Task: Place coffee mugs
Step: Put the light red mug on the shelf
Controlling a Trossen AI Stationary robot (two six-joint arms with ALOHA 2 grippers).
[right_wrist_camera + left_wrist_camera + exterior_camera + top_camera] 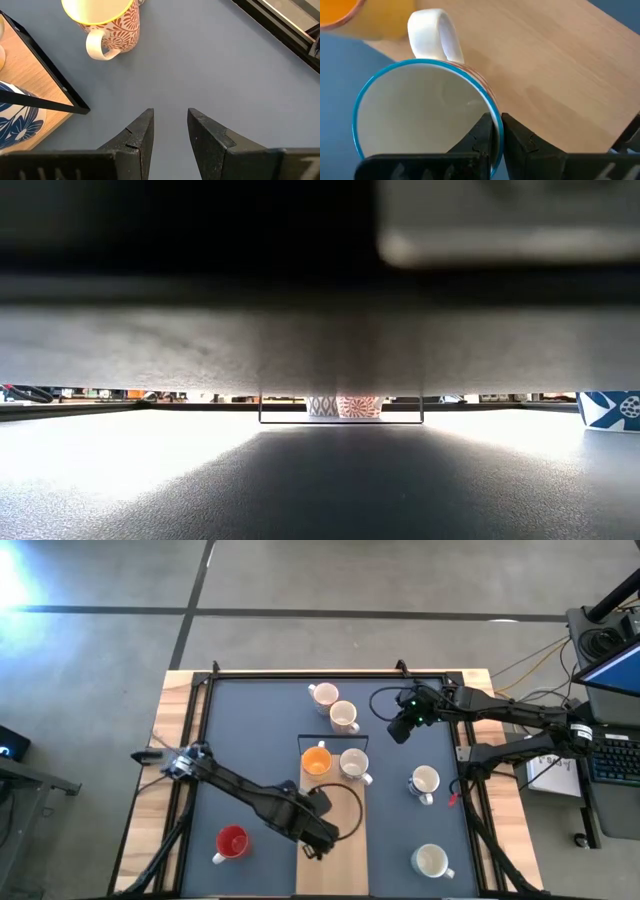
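Dark table mat (250, 730) with wooden board (335, 850) at centre. Left gripper (497, 132) pinching blue-rimmed mug (420, 115) by its wall, over the board, beside orange mug (316, 760). Right gripper (170, 132) narrowly parted, empty, waiting short of patterned mug (107, 22).

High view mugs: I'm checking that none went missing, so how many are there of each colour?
Orange mug: 1
Red mug: 1
White or cream mugs: 5
Total in view: 7

Robotics lab or workshop; bare concrete floor (300, 575) surrounds the table (180, 700). A keyboard (612, 758) and loose cables (530, 665) sit alongside.
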